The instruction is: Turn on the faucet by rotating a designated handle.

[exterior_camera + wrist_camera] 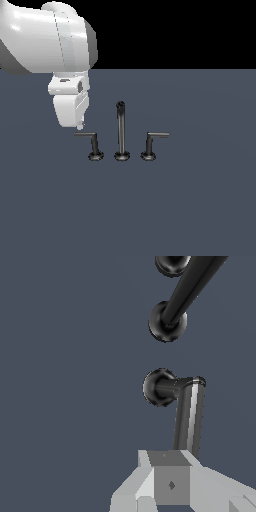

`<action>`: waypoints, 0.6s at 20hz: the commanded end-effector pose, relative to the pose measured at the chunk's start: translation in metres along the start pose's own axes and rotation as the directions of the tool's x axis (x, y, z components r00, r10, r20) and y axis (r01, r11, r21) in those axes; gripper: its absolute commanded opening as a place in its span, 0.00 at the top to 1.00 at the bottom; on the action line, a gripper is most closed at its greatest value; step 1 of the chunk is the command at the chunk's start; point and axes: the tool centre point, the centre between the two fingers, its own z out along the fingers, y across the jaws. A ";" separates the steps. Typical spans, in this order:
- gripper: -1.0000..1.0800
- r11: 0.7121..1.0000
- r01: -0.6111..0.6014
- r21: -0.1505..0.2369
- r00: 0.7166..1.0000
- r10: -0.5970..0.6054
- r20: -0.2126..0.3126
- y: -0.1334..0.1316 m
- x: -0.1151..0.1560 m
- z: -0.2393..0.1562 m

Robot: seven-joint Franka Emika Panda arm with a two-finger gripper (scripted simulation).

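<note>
We note the faucet (120,132) upright on the dark tabletop (200,210), spout in the middle. The handle (90,142) stands at the exterior view's left, its bar pointing left. The end effector (80,125) hovers just above the bar's free end. In the wrist view the bar (189,416) runs under the end effector (171,483). We cannot tell its opening or whether it grips anything.

Dark L-shaped handle (189,416) on round base, its bar meeting the grey gripper (172,481), spout (192,286) beyond
</note>
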 end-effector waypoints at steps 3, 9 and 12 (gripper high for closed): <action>1.00 0.998 -0.061 0.001 0.998 0.061 -0.001 -0.012 0.005 0.014; 1.00 0.994 -0.105 0.001 0.994 0.105 -0.001 -0.021 0.009 0.023; 1.00 0.994 -0.110 0.001 0.994 0.110 0.000 -0.022 0.009 0.024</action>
